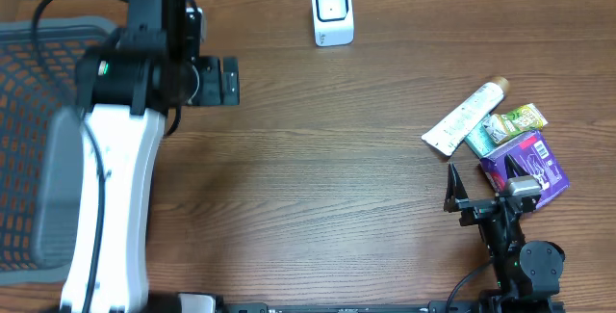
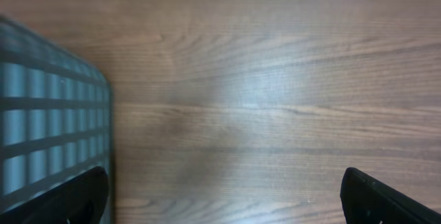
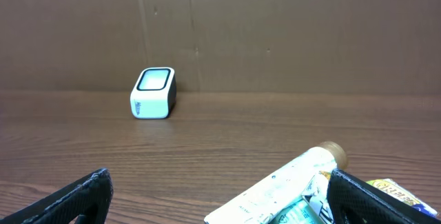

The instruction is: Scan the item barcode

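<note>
Your right gripper is hovering close to you on the right. Its two fingers are standing wide apart and holding nothing. The things to scan are lying in a small pile right by it. The purple packet is lying partly under one finger. The green packet is lying just behind that one. The white tube is lying a little ahead of the gap between the fingers. Your left gripper is hanging farther back on the left, next to the grey basket. It is also wide open and empty. The white scanner is standing far back on the brown table, well apart from both grippers.
</note>
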